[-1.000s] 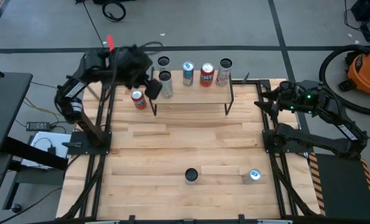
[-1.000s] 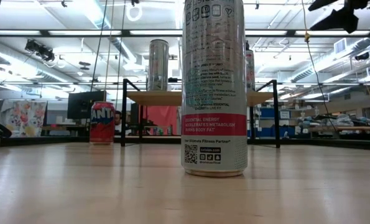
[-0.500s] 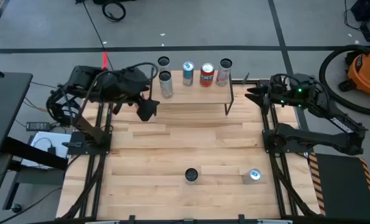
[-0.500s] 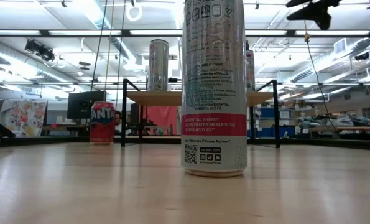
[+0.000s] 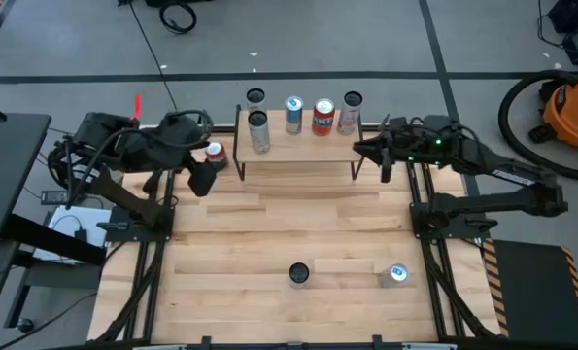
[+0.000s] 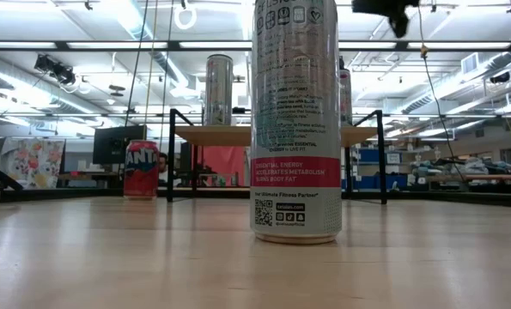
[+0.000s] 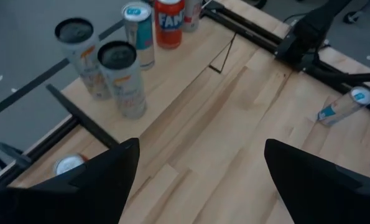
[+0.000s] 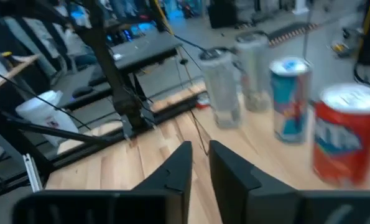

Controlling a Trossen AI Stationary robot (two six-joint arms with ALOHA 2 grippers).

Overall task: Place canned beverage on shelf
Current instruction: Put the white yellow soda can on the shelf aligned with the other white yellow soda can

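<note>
The shelf (image 5: 303,146) stands at the table's far edge with a silver can (image 5: 258,130), a blue-and-white can (image 5: 293,114), a red can (image 5: 323,117) and a white can (image 5: 351,112) upright on it. Another red can (image 5: 214,154) stands on the table by the shelf's left legs. My left gripper (image 5: 202,179) hovers open just left of that can (image 7: 69,165), nothing between its fingers (image 7: 110,180). My right gripper (image 5: 364,149) hovers at the shelf's right end, its fingers (image 8: 180,163) drawn almost together on nothing.
A tall can (image 5: 299,275) stands upright near the table's front edge, large in the low view (image 6: 295,120). A can (image 5: 393,274) stands upright to its right. One more silver can (image 5: 255,97) stands on the shelf's back left corner. Bare wood lies mid-table.
My left gripper has drawn back from the shelf's left end toward the table's left and near side, passing over the red can on the table. My right gripper has swung from the table's right edge toward the shelf's right end. No can has moved.
</note>
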